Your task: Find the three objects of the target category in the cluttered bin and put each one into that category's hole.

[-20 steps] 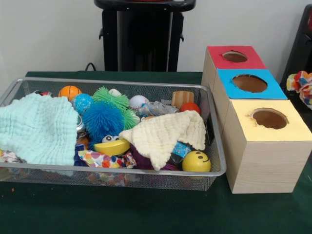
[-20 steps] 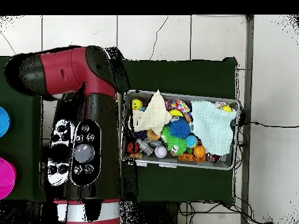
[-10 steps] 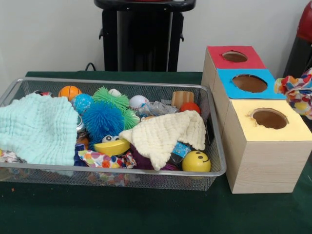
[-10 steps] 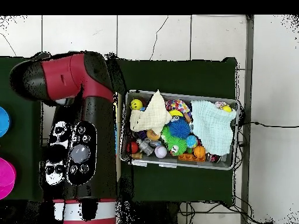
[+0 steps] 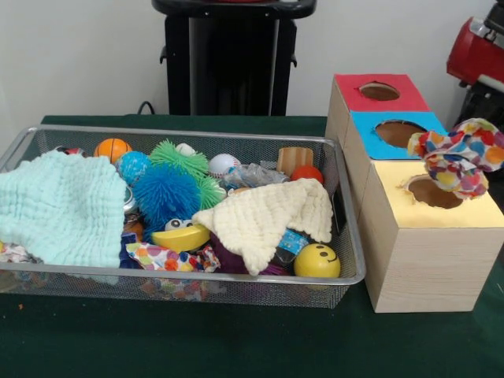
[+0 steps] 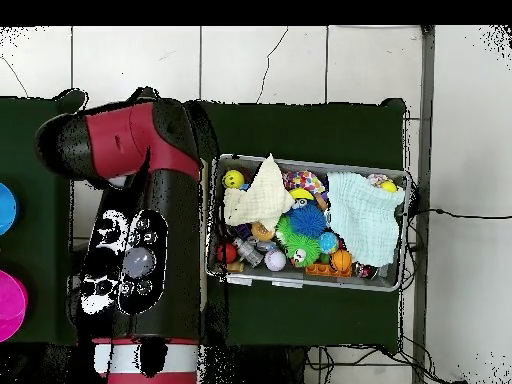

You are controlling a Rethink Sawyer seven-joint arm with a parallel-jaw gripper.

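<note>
Gripper hidden, so its grasp on the multicoloured fabric bundle (image 5: pixel 459 157) is unclear; centre it over the yellow-topped box's hole (image 5: pixel 433 191) before releasing.

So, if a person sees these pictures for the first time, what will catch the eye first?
Probably the multicoloured fabric bundle, which hangs in the air over the yellow-topped box, close to its hole. Next comes the wire bin, crowded with toys: a fuzzy blue ball in the middle, a mint cloth on one side and a cream cloth beside a yellow smiley ball. In the overhead view the red and black arm fills the space beside the bin.
</note>
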